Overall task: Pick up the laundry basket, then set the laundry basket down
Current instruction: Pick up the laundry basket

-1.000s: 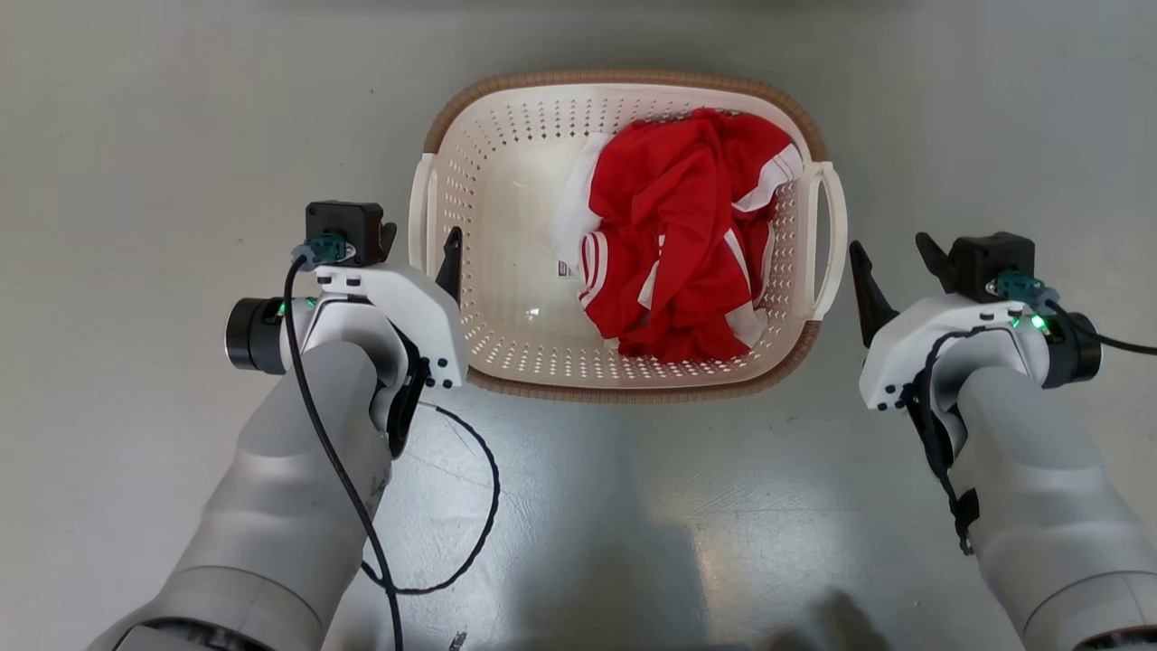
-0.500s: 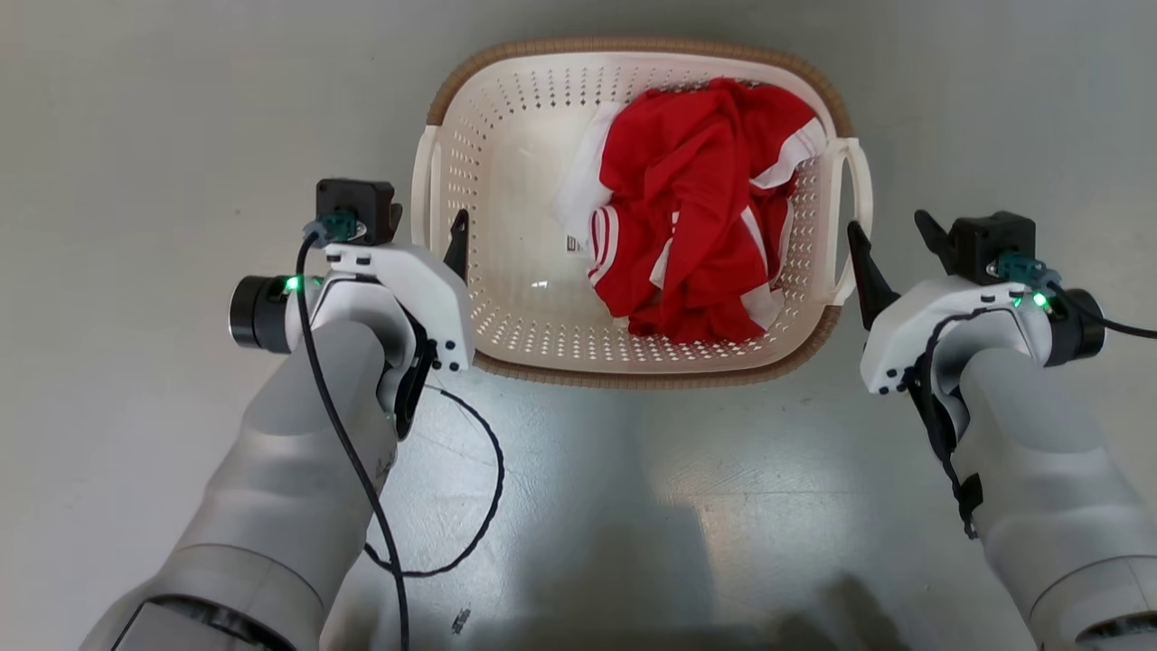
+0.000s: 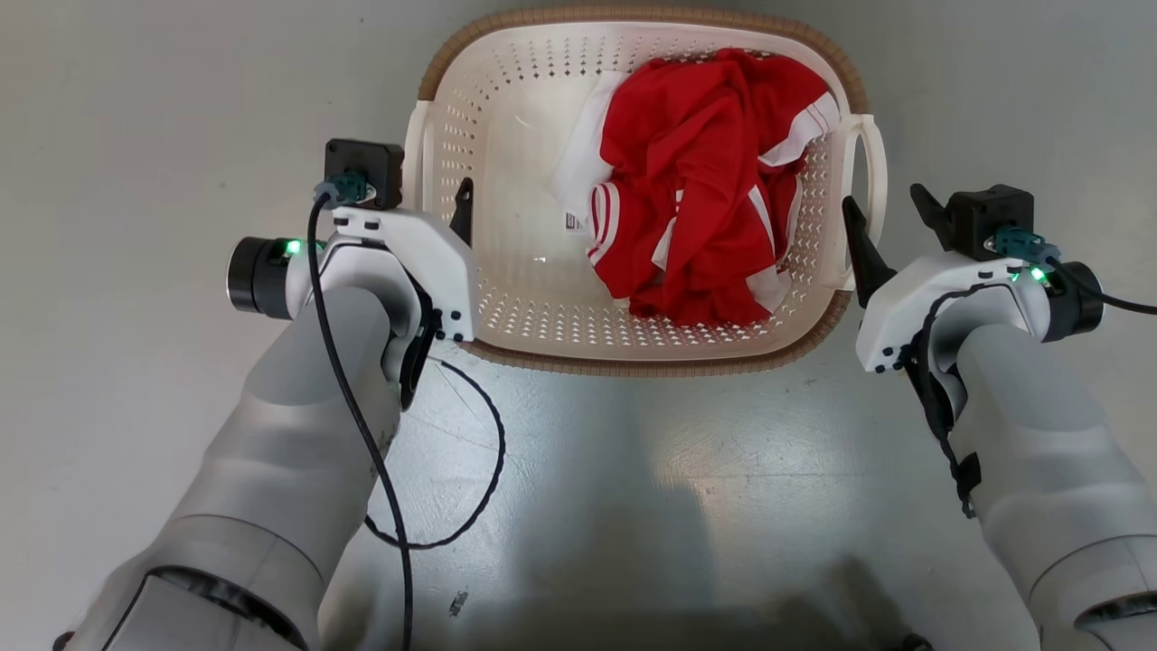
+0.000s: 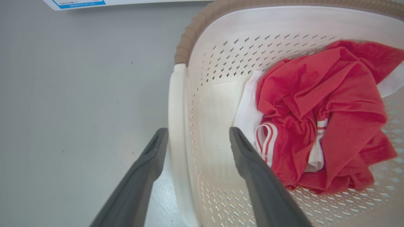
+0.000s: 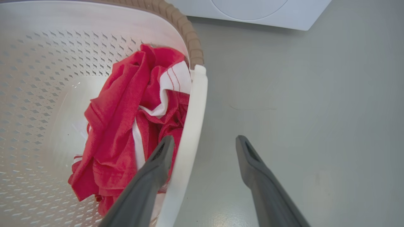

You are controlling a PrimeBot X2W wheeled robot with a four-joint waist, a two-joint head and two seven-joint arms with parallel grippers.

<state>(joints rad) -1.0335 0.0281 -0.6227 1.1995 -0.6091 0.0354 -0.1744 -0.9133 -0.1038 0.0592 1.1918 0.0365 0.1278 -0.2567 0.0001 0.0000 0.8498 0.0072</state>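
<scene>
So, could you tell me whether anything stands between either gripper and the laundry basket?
Nothing visible does. The open left gripper straddles the left handle of the laundry basket, and the open right gripper straddles the right handle.

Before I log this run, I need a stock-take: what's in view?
laundry basket: one, cream with brown rim, on the floor between the grippers
clothing: one crumpled bundle, red and white, inside the basket toward its right side
floor: one, grey, under everything
appliance: one, white, beyond the basket
cable: one, black, looping off the left arm
left gripper: one, dark fingers, open astride the basket's left handle
right gripper: one, dark fingers, open astride the right handle
</scene>
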